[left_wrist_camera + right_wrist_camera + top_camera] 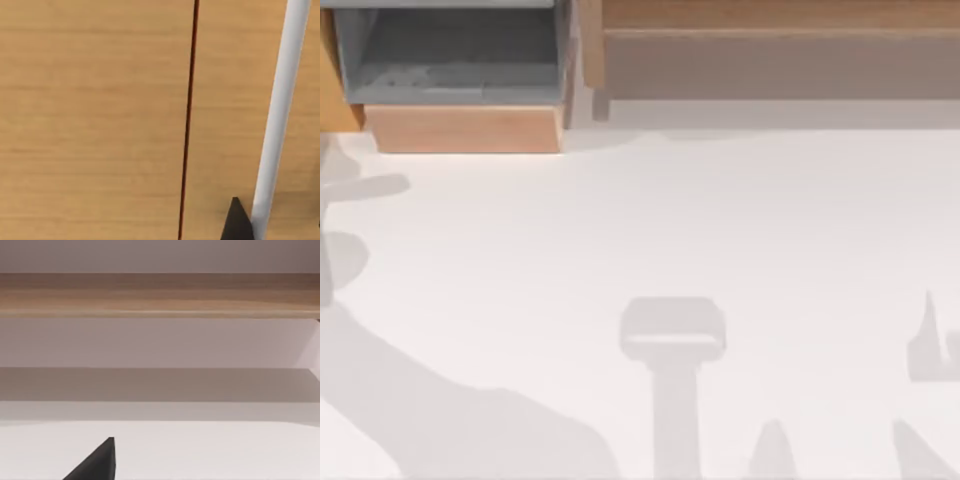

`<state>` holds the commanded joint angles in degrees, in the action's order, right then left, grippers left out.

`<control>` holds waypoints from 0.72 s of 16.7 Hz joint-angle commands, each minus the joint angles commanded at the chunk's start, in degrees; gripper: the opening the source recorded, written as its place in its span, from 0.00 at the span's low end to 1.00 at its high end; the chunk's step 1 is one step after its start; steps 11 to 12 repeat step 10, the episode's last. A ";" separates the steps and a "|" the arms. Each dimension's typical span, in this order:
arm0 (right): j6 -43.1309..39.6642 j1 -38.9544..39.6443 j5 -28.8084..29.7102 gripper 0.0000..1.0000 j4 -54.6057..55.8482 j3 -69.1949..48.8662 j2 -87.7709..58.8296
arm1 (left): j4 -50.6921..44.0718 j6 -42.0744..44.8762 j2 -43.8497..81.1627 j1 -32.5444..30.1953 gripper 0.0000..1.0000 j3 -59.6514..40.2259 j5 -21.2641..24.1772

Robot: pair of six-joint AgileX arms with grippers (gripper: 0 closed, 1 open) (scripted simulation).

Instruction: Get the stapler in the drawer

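Claw tips alone show: one dark left fingertip beside a white bar against a wooden panel, one dark right fingertip over the white table; apart or together, I cannot tell. Upper left, the drawer stands open beside the longer wooden unit.
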<state>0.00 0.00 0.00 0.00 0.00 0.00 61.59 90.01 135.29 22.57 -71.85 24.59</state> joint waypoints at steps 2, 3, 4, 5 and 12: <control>0.00 0.00 0.00 1.00 0.00 0.00 0.00 | 0.00 0.00 0.00 0.00 0.83 0.00 0.00; 0.00 0.00 0.00 1.00 0.00 0.00 0.00 | 0.00 0.00 0.00 0.00 0.90 0.00 0.00; 0.00 0.00 0.00 1.00 0.00 0.00 0.00 | 0.00 0.00 0.00 0.00 0.98 0.00 0.00; 0.00 0.00 0.00 1.00 0.00 0.00 0.00 | 0.00 0.00 0.00 0.00 1.00 0.00 0.00; 0.00 0.00 0.00 1.00 0.00 0.00 0.00 | 0.00 0.00 0.00 0.00 1.00 0.00 0.00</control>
